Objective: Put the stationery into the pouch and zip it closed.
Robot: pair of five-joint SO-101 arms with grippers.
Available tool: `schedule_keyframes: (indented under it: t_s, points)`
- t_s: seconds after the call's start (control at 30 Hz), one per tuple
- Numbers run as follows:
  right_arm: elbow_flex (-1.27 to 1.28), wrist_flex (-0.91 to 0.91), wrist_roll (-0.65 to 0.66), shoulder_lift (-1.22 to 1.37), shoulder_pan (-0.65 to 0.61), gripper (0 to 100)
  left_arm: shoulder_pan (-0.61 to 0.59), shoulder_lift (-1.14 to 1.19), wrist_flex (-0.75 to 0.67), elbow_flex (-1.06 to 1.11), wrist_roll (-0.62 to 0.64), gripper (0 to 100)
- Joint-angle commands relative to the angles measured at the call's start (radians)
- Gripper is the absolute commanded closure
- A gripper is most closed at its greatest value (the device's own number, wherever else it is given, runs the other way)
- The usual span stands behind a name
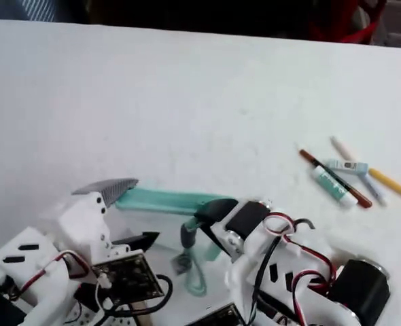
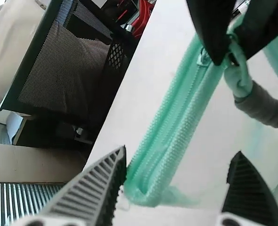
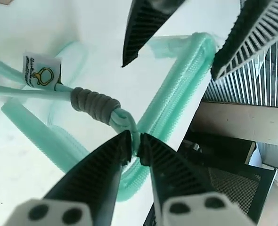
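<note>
The clear pouch with a mint-green zipper (image 1: pixel 163 200) lies on the table near both arms. My left gripper (image 1: pixel 127 216) is open, its ribbed grey finger (image 2: pixel 94 188) and black finger (image 2: pixel 245 190) straddling the pouch's zipper end (image 2: pixel 151 186). My right gripper (image 3: pixel 135 145) is shut on the green zipper pull loop (image 3: pixel 125 117), just past the grey wrapped cord grip (image 3: pixel 93 101). The stationery lies loose to the right: a red-brown pen (image 1: pixel 333 178), a white and teal tube (image 1: pixel 329 185), a pale blue pen (image 1: pixel 355 170) and a yellow pencil (image 1: pixel 394 185).
The white table (image 1: pixel 187 102) stretches open toward the back and left. A black mesh chair (image 2: pixel 68 70) stands beyond the table's edge. Red and black wires (image 1: pixel 289 251) loop over the right arm.
</note>
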Motion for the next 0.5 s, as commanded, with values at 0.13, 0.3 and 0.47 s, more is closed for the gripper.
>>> schedule_keyframes:
  t_s: [0.13, 0.3, 0.47]
  points:
    - [-0.003, 0.004, 0.041, -0.028, -0.064, 97.9, 0.074, 0.008, -0.041, 0.031, -0.005, 67]
    - [-0.011, 0.033, 0.038, -0.036, -0.168, 97.9, -0.025, 0.01, -0.146, 0.035, -0.011, 67]
    - [-0.02, 0.031, 0.041, -0.033, -0.17, 97.9, 0.053, 0.01, -0.069, 0.107, -0.081, 67]
